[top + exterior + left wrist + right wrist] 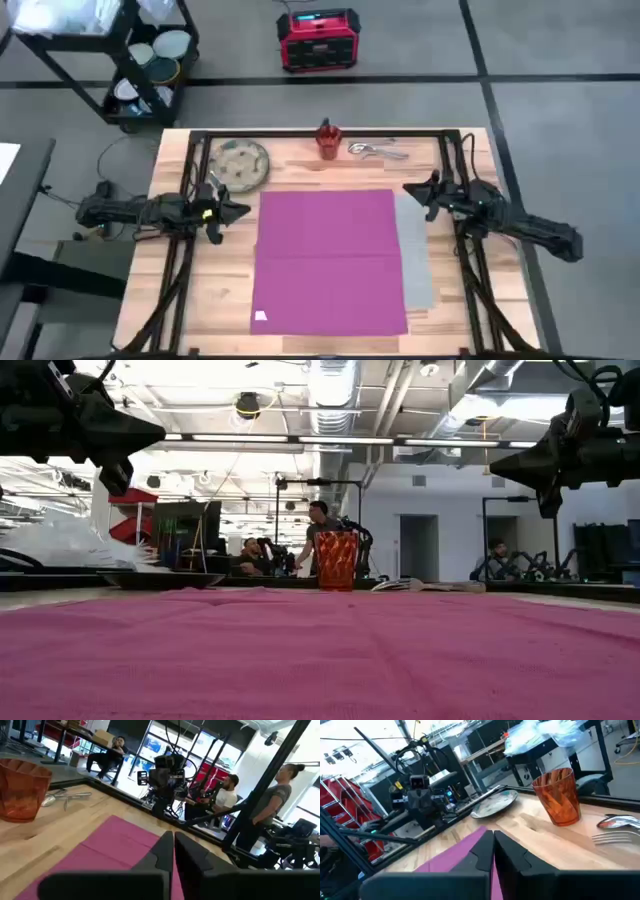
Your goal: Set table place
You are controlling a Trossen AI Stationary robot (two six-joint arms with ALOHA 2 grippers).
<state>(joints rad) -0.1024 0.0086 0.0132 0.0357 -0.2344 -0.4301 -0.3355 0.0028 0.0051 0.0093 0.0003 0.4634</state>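
Napkin (328, 262) lies spread over mat (417, 262); plate (239, 163) at 11, cup (328, 140) and cutlery (377, 151) at 12, unplaced. Left gripper (238, 210) and right gripper (413, 190): fingers closed, empty.

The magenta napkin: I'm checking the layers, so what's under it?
Under the magenta napkin lies the grey mat; only a strip shows along the napkin's right edge. The rest is covered, as is the table beneath it.
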